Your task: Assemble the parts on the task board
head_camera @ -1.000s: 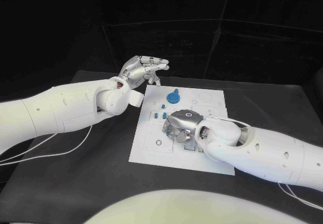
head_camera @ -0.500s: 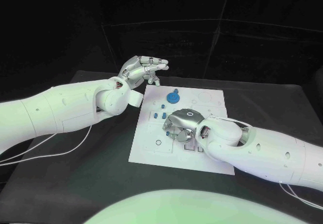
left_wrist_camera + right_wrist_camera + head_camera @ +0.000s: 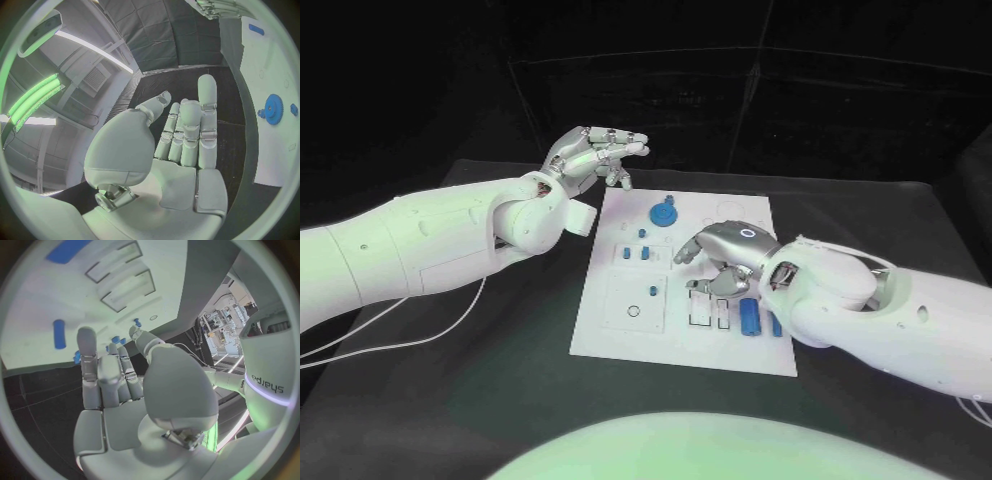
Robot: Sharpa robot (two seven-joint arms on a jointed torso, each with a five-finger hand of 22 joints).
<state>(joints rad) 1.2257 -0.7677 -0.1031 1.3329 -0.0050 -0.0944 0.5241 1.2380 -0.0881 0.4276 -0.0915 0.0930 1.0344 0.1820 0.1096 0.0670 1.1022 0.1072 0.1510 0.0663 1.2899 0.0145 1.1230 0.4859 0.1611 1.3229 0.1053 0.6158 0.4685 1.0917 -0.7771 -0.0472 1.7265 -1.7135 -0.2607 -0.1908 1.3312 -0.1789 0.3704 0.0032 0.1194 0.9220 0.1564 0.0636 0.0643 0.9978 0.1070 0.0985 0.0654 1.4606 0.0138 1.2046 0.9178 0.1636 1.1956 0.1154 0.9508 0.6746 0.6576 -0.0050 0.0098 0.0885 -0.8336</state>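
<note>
The right hand [image 3: 721,262] hovers over the near-middle of the white task board [image 3: 615,335], which lies flat on the black table [image 3: 473,370]; its fingers [image 3: 89,360] are partly curled, the thumb set apart from them, holding nothing – the right wrist view shows the palm bare. Just beside this hand, toward the board's near right, two elongated blue parts [image 3: 759,317] lie on the board next to a pair of rectangular recesses [image 3: 708,313]. Further in, several small blue parts [image 3: 636,251] sit near the board's middle-left, and beyond them a round blue gear-like part [image 3: 664,212] stands toward the far end. The left hand [image 3: 590,155] hangs above the table off the board's far left corner – its fingers [image 3: 207,105] loosely extended, gripping nothing
</note>
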